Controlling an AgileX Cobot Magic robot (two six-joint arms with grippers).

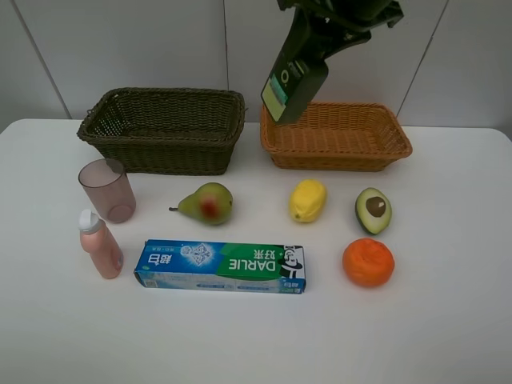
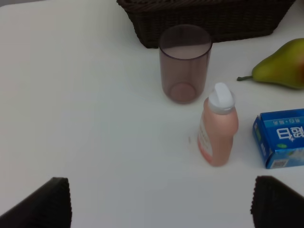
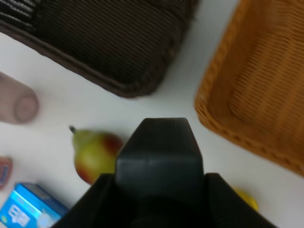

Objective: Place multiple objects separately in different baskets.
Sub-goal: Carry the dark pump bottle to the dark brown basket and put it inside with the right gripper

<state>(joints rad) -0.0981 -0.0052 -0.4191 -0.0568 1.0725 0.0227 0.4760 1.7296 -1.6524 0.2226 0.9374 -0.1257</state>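
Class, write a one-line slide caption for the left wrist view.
Mauve cup, pink bottle, toothpaste box and pear on a white table before the dark basket.

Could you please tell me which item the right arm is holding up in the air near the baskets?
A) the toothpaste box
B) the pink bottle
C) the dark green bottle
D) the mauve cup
C: the dark green bottle is held aloft, tilted, in the right gripper, while the pink bottle, toothpaste box and cup all rest on the table.
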